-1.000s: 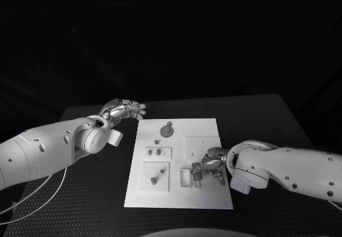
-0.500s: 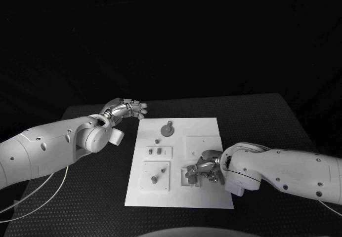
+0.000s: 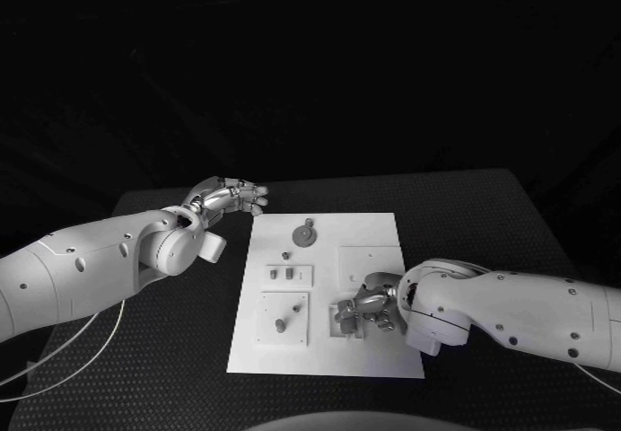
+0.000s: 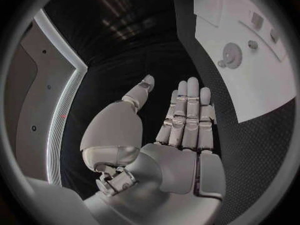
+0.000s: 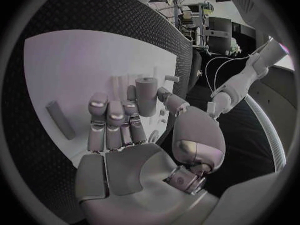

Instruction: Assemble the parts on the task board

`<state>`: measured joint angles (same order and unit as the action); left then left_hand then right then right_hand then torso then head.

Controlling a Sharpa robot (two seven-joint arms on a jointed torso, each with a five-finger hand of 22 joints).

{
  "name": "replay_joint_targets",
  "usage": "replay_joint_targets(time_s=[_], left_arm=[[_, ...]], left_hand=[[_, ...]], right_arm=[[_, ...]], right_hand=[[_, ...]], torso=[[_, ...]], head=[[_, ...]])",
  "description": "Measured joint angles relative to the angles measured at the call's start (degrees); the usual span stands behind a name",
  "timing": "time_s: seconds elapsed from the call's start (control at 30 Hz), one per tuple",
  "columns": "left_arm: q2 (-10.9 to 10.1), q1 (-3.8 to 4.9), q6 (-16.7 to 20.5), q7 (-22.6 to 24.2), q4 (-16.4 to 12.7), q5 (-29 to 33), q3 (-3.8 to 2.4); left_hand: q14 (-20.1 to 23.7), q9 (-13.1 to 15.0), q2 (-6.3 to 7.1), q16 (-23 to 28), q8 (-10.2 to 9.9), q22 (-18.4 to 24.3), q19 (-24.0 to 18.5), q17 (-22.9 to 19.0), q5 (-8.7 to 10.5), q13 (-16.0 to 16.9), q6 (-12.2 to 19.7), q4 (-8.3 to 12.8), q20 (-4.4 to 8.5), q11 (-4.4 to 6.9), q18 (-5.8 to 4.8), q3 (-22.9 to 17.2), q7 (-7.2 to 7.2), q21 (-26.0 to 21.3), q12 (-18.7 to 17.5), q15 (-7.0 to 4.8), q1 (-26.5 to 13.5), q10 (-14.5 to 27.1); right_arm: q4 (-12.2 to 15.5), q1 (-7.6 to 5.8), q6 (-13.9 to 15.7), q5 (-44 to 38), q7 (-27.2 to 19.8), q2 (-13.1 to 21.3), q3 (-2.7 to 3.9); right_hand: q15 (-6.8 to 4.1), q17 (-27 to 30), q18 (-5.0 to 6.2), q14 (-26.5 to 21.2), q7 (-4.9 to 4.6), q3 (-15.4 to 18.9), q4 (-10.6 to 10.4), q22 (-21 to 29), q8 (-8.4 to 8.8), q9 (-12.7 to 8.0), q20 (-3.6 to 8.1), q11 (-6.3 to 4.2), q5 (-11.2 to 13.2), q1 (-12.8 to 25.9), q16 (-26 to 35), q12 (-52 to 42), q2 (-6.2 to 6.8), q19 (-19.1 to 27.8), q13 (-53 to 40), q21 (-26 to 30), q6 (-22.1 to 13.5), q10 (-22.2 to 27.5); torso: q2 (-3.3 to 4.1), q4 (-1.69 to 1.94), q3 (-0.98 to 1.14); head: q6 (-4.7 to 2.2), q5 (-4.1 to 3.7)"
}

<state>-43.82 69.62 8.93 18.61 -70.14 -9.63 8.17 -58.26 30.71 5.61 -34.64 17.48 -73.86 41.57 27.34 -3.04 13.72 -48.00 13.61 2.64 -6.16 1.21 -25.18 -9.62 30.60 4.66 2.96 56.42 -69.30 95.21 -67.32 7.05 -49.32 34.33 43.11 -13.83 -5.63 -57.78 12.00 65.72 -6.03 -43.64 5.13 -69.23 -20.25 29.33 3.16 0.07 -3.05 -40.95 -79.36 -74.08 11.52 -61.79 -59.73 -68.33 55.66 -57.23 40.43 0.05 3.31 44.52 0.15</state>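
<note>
— Right hand [image 3: 371, 303] was low over the task board [image 3: 375, 229], right of centre in the head view. In its wrist view a small grey cylinder [image 5: 145, 96] stood upright between thumb and fingertips; it looked pinched, about to be set down.

— And the left hand [image 3: 231, 196]?

— Open, fingers straight and empty, hovering off the board's upper-left corner above the black tabletop [image 3: 518, 224].

— How far along was the job?

— Partway, I'd judge. A round disc [image 3: 303, 236] sat near the board's top, small pegs [image 3: 287, 274] stood in the middle-left plates, and another peg [image 3: 280, 329] lay lower left. The cylinder was not yet seated.

— Anything in the way?

— The right arm covered the board's right edge; otherwise nothing crowded the spot.
</note>
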Motion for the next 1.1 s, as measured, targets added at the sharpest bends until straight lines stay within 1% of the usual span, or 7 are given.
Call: replay_joint_targets(time_s=[0.23,0.27,0.53,0.6,0.97,1.1], left_arm=[[-0.05,0.0,0.0,-0.06,-0.04,0.0,0.0],[-0.05,0.0,0.0,-0.06,-0.04,0.0,0.0],[-0.06,0.01,0.0,-0.11,-0.11,0.0,0.0],[-0.09,0.01,0.0,-0.12,-0.11,0.0,0.0],[-0.15,0.01,0.0,-0.17,-0.15,0.0,0.0],[-0.18,0.01,0.0,-0.19,-0.15,0.0,0.0]], left_hand=[[0.0,-0.05,0.01,0.0,0.0,-0.04,0.0,0.0,0.0,0.0,0.0,0.0,0.0,0.0,0.0,0.0,0.0,0.0,0.0,0.0,-0.01,0.0],[0.0,-0.05,0.11,0.0,0.0,-0.06,0.0,0.0,0.0,0.0,0.0,0.0,0.0,0.0,0.0,0.0,0.0,0.0,0.0,0.0,-0.11,0.0],[0.0,-0.05,0.23,0.0,0.0,-0.05,0.0,0.06,0.0,0.0,0.0,0.0,0.0,0.0,-0.01,0.0,0.0,0.0,0.0,0.0,-0.23,0.0],[0.0,-0.05,0.23,0.0,0.0,-0.05,0.0,0.05,0.0,0.0,0.0,0.0,0.0,0.0,0.0,0.0,0.0,0.0,0.0,0.0,-0.23,0.0],[0.0,-0.04,0.23,0.0,0.0,-0.1,0.0,0.1,0.0,0.0,0.0,0.0,0.0,0.0,-0.01,0.0,0.0,0.0,0.0,0.0,-0.23,0.0],[0.0,-0.04,0.23,0.23,0.0,-0.1,0.0,0.1,0.0,0.0,0.0,0.0,0.0,0.0,-0.01,0.0,0.0,-0.22,0.0,0.0,-0.23,0.0]], right_arm=[[-0.31,0.24,0.0,-0.23,-0.07,-0.35,0.11],[-0.36,0.26,0.0,-0.26,-0.09,-0.41,0.12],[-0.7,0.34,-0.18,-0.55,-0.13,-0.75,0.17],[-0.78,0.35,-0.31,-0.59,-0.15,-0.78,0.19],[-0.89,0.44,-0.51,-1.02,-0.28,-0.91,0.23],[-0.89,0.45,-0.54,-1.12,-0.31,-0.92,0.23]], right_hand=[[0.01,-0.06,0.0,0.01,0.15,0.0,0.0,0.0,-0.33,-0.04,-0.01,-0.2,0.0,0.03,0.2,0.05,0.03,-0.01,0.0,0.0,0.15,-0.2],[0.01,-0.07,0.0,0.02,0.21,0.0,0.0,0.05,-0.36,-0.03,-0.01,-0.2,0.0,0.22,0.25,0.05,0.22,-0.02,0.01,0.0,0.2,-0.21],[0.02,-0.06,0.0,0.04,0.32,0.16,-0.15,0.06,-0.16,0.03,-0.1,-0.3,0.0,0.23,0.26,0.27,0.23,-0.1,0.01,0.0,0.32,-0.31],[0.02,-0.15,0.0,0.04,0.32,0.16,-0.15,0.14,-0.16,0.02,-0.1,-0.3,0.0,0.55,0.26,0.27,-0.1,-0.1,-0.04,0.0,0.32,-0.31],[0.04,-0.24,-0.01,0.04,0.33,0.32,-0.31,0.16,-0.16,-0.03,-0.21,-0.3,0.0,0.97,0.48,0.5,-0.07,0.0,-0.07,0.0,0.32,-0.31],[0.04,-0.33,0.0,0.04,0.33,0.31,-0.31,0.23,-0.16,-0.04,-0.3,-0.29,0.0,1.39,0.53,0.5,0.35,0.08,-0.15,0.01,0.32,-0.31]], torso=[[0.01,0.04,0.0],[0.01,0.03,-0.01],[0.03,0.03,-0.01],[0.03,0.02,-0.01],[0.0,-0.04,0.01],[-0.02,-0.04,0.02]], head=[[0.16,0.14],[0.2,0.15],[0.46,0.35],[0.49,0.38],[0.57,0.48],[0.58,0.55]])
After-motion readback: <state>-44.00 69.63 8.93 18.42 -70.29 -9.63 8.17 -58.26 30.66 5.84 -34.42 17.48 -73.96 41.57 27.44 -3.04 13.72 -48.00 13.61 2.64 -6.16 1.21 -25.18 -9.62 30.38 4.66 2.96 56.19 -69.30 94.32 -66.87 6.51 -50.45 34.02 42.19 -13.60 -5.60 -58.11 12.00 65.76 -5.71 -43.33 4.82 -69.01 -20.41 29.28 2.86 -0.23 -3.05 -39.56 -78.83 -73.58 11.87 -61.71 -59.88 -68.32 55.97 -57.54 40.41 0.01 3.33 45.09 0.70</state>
